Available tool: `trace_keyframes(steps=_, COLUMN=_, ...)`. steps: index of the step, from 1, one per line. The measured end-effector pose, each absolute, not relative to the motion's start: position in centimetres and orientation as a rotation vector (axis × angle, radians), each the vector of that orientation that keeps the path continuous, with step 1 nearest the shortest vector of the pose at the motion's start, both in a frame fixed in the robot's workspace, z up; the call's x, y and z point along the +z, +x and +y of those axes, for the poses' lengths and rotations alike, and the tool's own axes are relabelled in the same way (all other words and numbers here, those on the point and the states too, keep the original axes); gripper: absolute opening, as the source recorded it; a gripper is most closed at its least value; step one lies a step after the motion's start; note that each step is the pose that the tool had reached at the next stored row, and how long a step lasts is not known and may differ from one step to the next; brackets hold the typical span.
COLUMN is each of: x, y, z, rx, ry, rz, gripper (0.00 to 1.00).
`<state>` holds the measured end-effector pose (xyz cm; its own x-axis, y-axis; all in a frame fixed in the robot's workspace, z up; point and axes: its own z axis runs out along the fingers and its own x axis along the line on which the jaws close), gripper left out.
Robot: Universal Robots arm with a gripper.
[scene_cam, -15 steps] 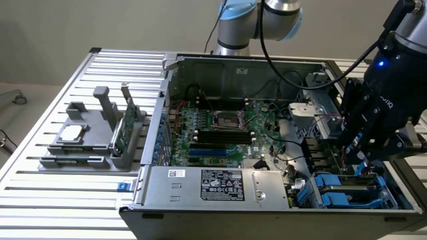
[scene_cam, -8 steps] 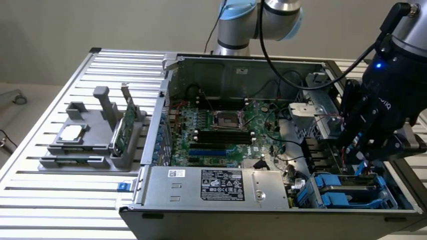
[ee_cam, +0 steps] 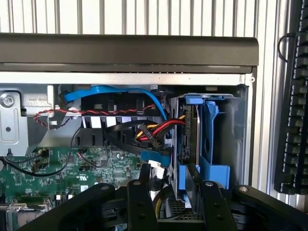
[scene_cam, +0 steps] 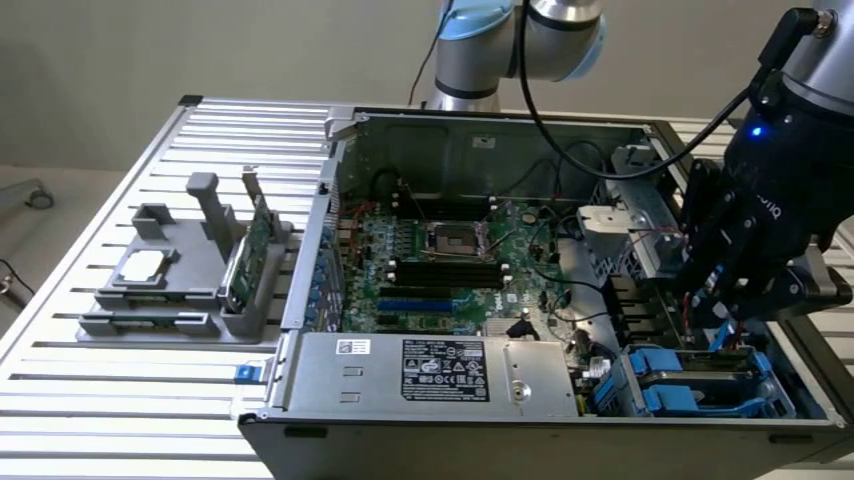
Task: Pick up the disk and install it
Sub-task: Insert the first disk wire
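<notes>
**End effector near the drive bay, disk on edge in the bay**

In the wrist view the end effector point(ee_cam: 175, 204) sits at the bottom, past the lower end of the disk point(ee_cam: 189, 144). The disk stands on edge in the blue-railed bay at the corner of the open computer case point(scene_cam: 400, 415). The end effector is neither clamped on the disk nor straddling it.

In the exterior view the end effector point(scene_cam: 727, 318) hangs behind the same blue bay, at the exterior view's lower right of the case. Beside the bay, along the near wall, lies the grey power supply point(scene_cam: 427, 372) with its white label. Past it are red, yellow and black cables, then the green motherboard point(scene_cam: 441, 270).

The case rests on a slatted aluminium table point(scene_cam: 120, 400). A grey fixture point(scene_cam: 174, 290) holding a thin green card stands on the table at the exterior view's left. A black keyboard point(ee_cam: 294, 96) lies beyond the case's corner. A plain pale wall closes the far side.
</notes>
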<state>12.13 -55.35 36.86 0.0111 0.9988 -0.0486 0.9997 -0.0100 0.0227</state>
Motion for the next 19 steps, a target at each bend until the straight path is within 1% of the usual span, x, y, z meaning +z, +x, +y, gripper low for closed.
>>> trace_keyframes(steps=8, x=36.76, y=12.21, z=-55.21, rx=-0.026, ry=2.195, rz=2.172, gripper=0.42)
trace_keyframes(steps=9, x=36.74, y=12.21, z=-55.2, rx=-0.026, ry=2.194, rz=2.171, gripper=0.4)
trace_keyframes(steps=10, x=36.73, y=12.22, z=-55.19, rx=-0.026, ry=2.194, rz=2.171, gripper=0.34)
trace_keyframes(steps=11, x=36.72, y=12.22, z=-55.18, rx=-0.026, ry=2.194, rz=2.171, gripper=0.34)
trace_keyframes(steps=12, x=36.72, y=12.22, z=-55.17, rx=-0.026, ry=2.193, rz=2.17, gripper=0.27)
trace_keyframes(steps=19, x=36.7, y=12.26, z=-55.07, rx=-0.028, ry=2.192, rz=2.169, gripper=0.27)
